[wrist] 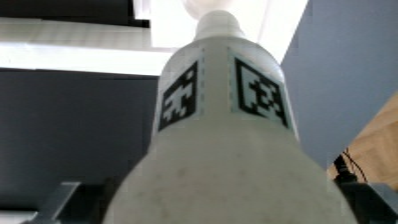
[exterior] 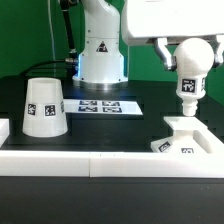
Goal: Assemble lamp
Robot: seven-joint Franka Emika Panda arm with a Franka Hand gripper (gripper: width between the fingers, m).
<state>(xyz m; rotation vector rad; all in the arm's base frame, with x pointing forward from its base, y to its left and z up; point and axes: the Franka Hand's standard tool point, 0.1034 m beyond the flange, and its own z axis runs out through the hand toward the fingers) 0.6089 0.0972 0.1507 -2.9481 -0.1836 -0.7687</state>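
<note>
At the exterior view's left, the matte white cup-like truncated-cone shade (exterior: 45,108) is sitting wide end down on the black surface (exterior: 110,135), with the thin flat white marker board (exterior: 110,105) lying right of it. Toward the upper right, the tool (exterior: 190,48) is clamping the matte white ball-ended bulb (exterior: 188,80), its long axis hanging upright, stem pointing down. Directly beneath, apart from it, the low blocky white base (exterior: 195,135) is lying, so a straight descent seems called for.
</note>
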